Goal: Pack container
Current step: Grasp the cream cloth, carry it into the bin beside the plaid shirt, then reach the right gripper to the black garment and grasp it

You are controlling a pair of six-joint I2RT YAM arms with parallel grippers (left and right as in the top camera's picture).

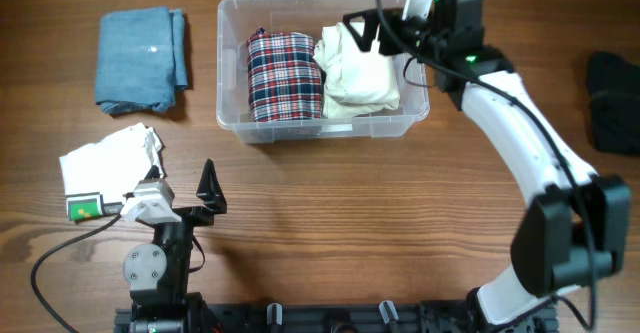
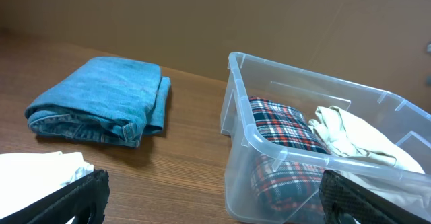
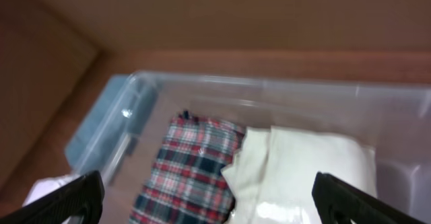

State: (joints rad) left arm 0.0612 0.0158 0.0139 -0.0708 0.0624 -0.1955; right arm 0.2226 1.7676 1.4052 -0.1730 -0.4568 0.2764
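The clear plastic container point(image 1: 236, 63) stands at the back middle of the table. It holds a folded plaid cloth point(image 1: 284, 76) on the left and a folded cream cloth point(image 1: 357, 71) on the right. Both show in the left wrist view, plaid point(image 2: 283, 126) and cream point(image 2: 357, 138), and in the right wrist view, plaid point(image 3: 192, 167) and cream point(image 3: 303, 173). My right gripper point(image 1: 385, 35) is open and empty above the container's right end, over the cream cloth. My left gripper point(image 1: 205, 195) is open and empty near the front left.
A folded blue denim cloth point(image 1: 141, 59) lies left of the container. A white cloth with a green tag point(image 1: 110, 168) lies at the front left beside my left gripper. A black cloth point(image 1: 615, 88) lies at the right edge.
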